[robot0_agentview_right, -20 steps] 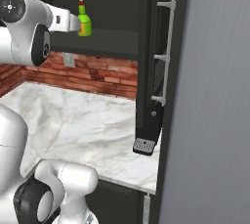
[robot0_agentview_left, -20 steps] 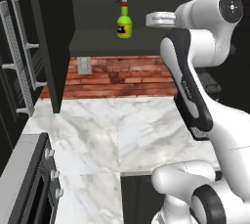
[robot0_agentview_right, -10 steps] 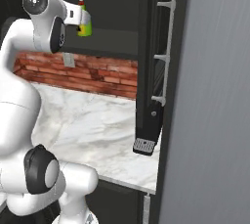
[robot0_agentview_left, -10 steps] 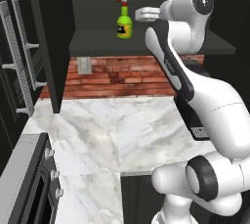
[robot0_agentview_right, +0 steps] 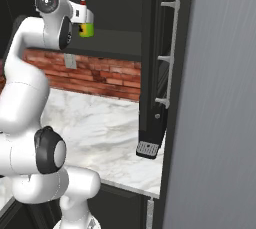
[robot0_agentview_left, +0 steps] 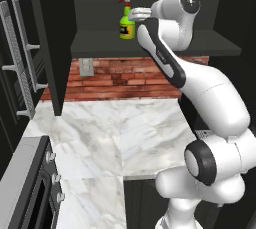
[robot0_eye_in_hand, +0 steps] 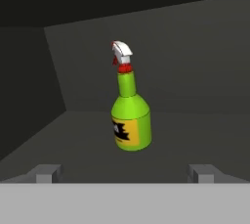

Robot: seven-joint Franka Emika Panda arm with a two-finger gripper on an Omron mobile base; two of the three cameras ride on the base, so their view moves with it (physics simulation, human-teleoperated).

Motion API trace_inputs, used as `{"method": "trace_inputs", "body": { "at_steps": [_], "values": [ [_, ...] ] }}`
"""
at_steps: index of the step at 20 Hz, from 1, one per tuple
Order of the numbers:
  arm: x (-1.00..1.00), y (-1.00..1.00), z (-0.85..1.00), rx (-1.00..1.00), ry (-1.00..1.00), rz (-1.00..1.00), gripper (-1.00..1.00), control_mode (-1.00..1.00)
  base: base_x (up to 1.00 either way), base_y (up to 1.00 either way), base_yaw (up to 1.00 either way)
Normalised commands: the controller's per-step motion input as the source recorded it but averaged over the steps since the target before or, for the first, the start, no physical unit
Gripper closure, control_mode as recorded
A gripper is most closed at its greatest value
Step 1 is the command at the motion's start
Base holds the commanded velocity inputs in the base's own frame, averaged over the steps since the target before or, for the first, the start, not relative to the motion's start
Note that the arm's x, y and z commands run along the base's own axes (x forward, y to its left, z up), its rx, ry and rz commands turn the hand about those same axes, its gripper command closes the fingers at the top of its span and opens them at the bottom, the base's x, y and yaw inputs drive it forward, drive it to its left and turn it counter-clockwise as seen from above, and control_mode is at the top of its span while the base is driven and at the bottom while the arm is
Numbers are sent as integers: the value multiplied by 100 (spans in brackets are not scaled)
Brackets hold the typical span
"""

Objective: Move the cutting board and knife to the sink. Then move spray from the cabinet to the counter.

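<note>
From the left base camera I start at the nine o'clock edge, where the open dark cabinet door (robot0_agentview_left: pixel 47 38) hangs with its long silver bar handle (robot0_agentview_left: pixel 22 63) facing me. Moving right, the dark black upper wall cabinet (robot0_agentview_left: pixel 150 45) shows its shelf, and the small bright green spray bottle with the yellow-and-black label and red-and-white trigger nozzle (robot0_agentview_left: pixel 127 19) stands upright on that shelf at about twelve o'clock. Just to its right, at roughly one o'clock, I have the white arm's two-finger gripper (robot0_agentview_left: pixel 137 15) raised to bottle height, very near the neck; from this side I cannot tell whether they touch.

Below the shelf runs the red brick wall (robot0_agentview_left: pixel 125 78), and under it the white marble countertop with grey veining (robot0_agentview_left: pixel 110 133) spreads across the centre toward six o'clock.

In the hand camera I see the left fingertip (robot0_eye_in_hand: pixel 46 173) at seven o'clock and the other at five o'clock, standing wide apart with nothing between them. The spray bottle (robot0_eye_in_hand: pixel 129 113) sits dead centre, upright on the cabinet floor, nozzle at twelve o'clock, still beyond the tips and not gripped.

From the right base camera the bottle (robot0_agentview_right: pixel 86 27) peeks out at eleven o'clock, partly hidden behind the wrist, on the cabinet shelf.
</note>
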Motion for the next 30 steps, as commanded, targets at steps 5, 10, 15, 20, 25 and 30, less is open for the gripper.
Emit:
{"method": "trace_inputs", "body": {
  "at_steps": [5,10,15,20,25,30],
  "values": [
    [40,9,-9,0,0,3,-100,-100,0,0,0],
    [49,0,0,-7,0,0,-100,-100,0,0,0],
    [38,0,0,-10,5,0,-100,-100,0,0,0],
    [34,0,-1,-4,1,0,-100,-100,0,0,0],
    [37,0,-14,-1,0,0,-100,-100,0,0,0],
    [32,7,-20,0,0,0,-100,-100,0,0,0]
  ]
}}
